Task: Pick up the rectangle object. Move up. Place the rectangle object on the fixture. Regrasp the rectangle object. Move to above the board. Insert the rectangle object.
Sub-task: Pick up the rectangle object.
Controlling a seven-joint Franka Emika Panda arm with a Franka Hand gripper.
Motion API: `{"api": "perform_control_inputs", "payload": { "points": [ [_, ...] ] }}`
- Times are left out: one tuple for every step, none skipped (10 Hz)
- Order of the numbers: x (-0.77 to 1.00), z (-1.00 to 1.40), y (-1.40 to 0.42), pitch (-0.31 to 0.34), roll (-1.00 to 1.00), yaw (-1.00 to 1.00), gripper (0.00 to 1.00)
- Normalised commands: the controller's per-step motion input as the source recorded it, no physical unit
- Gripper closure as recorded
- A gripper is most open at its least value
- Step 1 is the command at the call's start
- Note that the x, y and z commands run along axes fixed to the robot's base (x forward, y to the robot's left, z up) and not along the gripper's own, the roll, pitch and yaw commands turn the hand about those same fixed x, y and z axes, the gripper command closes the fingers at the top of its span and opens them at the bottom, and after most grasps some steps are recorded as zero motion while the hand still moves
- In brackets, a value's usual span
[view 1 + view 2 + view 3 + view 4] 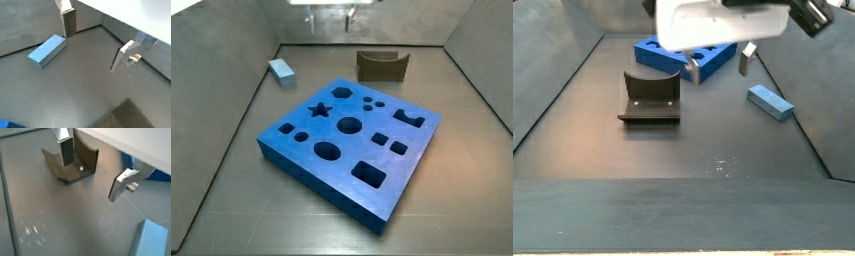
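The rectangle object (282, 69) is a small light-blue block lying flat on the grey floor near a side wall, apart from everything else; it also shows as the block (771, 102) and the block (47, 50). The dark fixture (381, 66) stands near the back wall, its notch facing up, fixture (72, 164). The deep-blue board (352, 140) with cut-out holes lies mid-floor. My gripper (720, 62) hangs open in the air, above the floor between fixture and block. Nothing is between its fingers (123, 57).
Grey walls (231, 60) enclose the floor on all sides. A corner of the board (5, 124) shows in a wrist view. The fixture (651, 98) stands to one side of the gripper, the block to the other.
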Motion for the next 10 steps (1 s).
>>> {"api": "perform_control_inputs", "payload": {
  "points": [
    [-0.64, -0.19, 0.0, -0.334, 0.0, 0.3, 0.0],
    [-0.11, -0.04, 0.0, -0.043, -0.03, 0.01, 0.0],
    [-0.79, -0.04, -0.01, -0.283, 0.0, 0.0, 0.0],
    [-0.87, -0.08, -0.05, -0.254, 0.05, -0.13, 0.0],
    [-0.85, -0.1, -0.05, -0.174, 0.14, -0.25, 0.0],
    [-0.86, -0.13, -0.03, -0.103, 0.18, -0.28, 0.0],
    [-0.83, -0.22, -0.05, -0.109, 0.07, -0.29, 0.0],
    [-0.85, -0.23, -0.04, -0.14, 0.17, -0.27, 0.0],
    [-0.86, -0.29, -0.03, -0.057, 0.21, -0.3, 0.0],
    [-0.88, -0.33, -0.01, 0.0, 0.25, -0.31, 0.0]
  ]
}}
